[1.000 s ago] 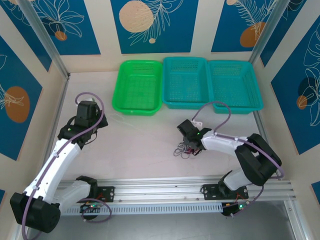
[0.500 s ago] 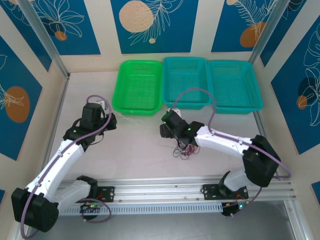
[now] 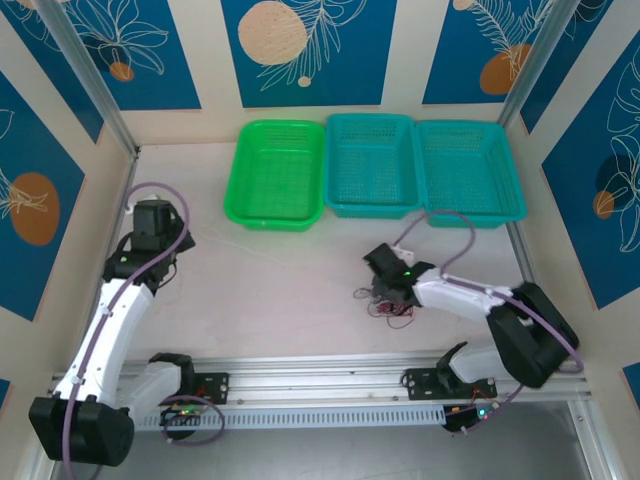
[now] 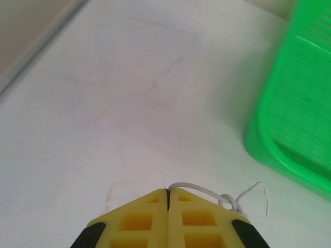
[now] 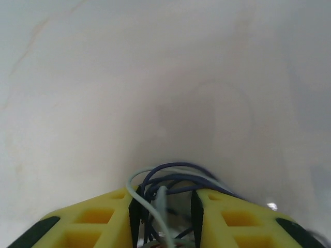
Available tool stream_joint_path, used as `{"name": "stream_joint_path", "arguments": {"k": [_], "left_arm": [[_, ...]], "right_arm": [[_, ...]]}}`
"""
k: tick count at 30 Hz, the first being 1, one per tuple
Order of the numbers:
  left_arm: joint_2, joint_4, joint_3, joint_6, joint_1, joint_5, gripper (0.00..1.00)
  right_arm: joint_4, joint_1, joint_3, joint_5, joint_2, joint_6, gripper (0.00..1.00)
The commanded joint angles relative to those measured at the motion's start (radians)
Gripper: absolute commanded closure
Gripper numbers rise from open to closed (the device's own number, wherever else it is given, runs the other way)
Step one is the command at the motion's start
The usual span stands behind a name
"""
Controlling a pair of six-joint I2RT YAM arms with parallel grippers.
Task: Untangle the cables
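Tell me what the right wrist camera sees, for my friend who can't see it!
Two yellow jaws of the right gripper stand a little apart with a tangle of thin cables, dark blue-purple and pale white, bunched between them. Beyond them lies the pale, blurry table.

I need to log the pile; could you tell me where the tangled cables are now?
From above, the tangled cables lie right of centre, under the right gripper, nearer than the teal baskets.

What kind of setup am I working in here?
Likely a lab test cell: a tabletop walled by blue patterned panels, with a green basket, two teal baskets and a cable tangle.
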Motion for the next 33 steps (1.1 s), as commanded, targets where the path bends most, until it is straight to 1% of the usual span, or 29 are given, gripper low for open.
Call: {"name": "stream_joint_path", "arguments": {"k": [1,4,6,8,9,10,12,13,14,15,16,18,19,20,21,23,24,25,27,30,33], "left_arm": [[-0.028,-0.039,0.044,0.010,0.081,0.035,1.00],[-0.028,-0.042,0.048,0.009,0.105,0.083,1.00],[-0.029,-0.030,0.043,0.008,0.105,0.123,1.00],[-0.031,0.017,0.026,0.016,0.105,0.216,1.00],[-0.035,0.052,0.013,0.027,0.105,0.283,1.00],[-0.036,0.106,-0.005,0.034,0.104,0.382,1.00],[-0.031,0.204,-0.041,0.024,0.094,0.551,1.00],[-0.028,0.245,-0.055,0.015,0.080,0.608,1.00],[-0.023,0.266,-0.064,0.011,0.061,0.633,1.00],[-0.021,0.269,-0.069,0.013,0.045,0.631,0.99],[-0.019,0.265,-0.077,0.020,0.023,0.609,0.95],[-0.022,0.235,-0.095,0.030,-0.010,0.537,0.88],[-0.028,0.220,-0.109,0.035,-0.024,0.498,0.81],[-0.034,0.208,-0.124,0.053,-0.039,0.462,0.68],[-0.043,0.193,-0.135,0.069,-0.051,0.427,0.62],[-0.063,0.162,-0.146,0.127,-0.091,0.343,0.54],[-0.072,0.156,-0.146,0.153,-0.108,0.319,0.51],[-0.081,0.160,-0.145,0.186,-0.137,0.303,0.49],[-0.082,0.210,-0.140,0.261,-0.216,0.333,0.48],[-0.013,0.342,-0.132,0.376,-0.426,0.433,0.45],[0.143,0.424,-0.099,0.545,-0.680,0.440,0.40]], "right_arm": [[0.018,-0.111,-0.073,-0.054,-0.126,0.019,0.67],[0.022,-0.176,-0.100,-0.080,-0.205,-0.007,0.67],[0.018,-0.190,-0.096,-0.099,-0.234,-0.026,0.67],[0.025,-0.186,-0.083,-0.141,-0.270,-0.058,0.65],[0.033,-0.181,-0.073,-0.169,-0.286,-0.082,0.62],[0.048,-0.165,-0.058,-0.205,-0.306,-0.124,0.56],[0.087,-0.111,-0.025,-0.284,-0.337,-0.226,0.33],[0.115,-0.074,-0.009,-0.320,-0.346,-0.284,0.26],[0.133,-0.031,0.007,-0.324,-0.343,-0.318,0.23],[0.134,0.005,0.020,-0.299,-0.333,-0.334,0.23],[0.117,0.038,0.039,-0.248,-0.310,-0.329,0.23],[0.055,0.069,0.069,-0.166,-0.247,-0.306,0.23],[0.031,0.073,0.080,-0.139,-0.216,-0.286,0.24],[0.006,0.071,0.083,-0.120,-0.192,-0.266,0.25],[-0.005,0.069,0.080,-0.110,-0.178,-0.252,0.25],[-0.022,0.056,0.069,-0.107,-0.166,-0.221,0.25],[-0.026,0.050,0.063,-0.110,-0.167,-0.212,0.24],[-0.029,0.041,0.058,-0.120,-0.169,-0.206,0.24],[-0.033,0.019,0.049,-0.149,-0.172,-0.197,0.24],[-0.040,-0.021,0.041,-0.192,-0.172,-0.162,0.25],[-0.044,-0.084,0.032,-0.268,-0.180,-0.125,0.26]]}}
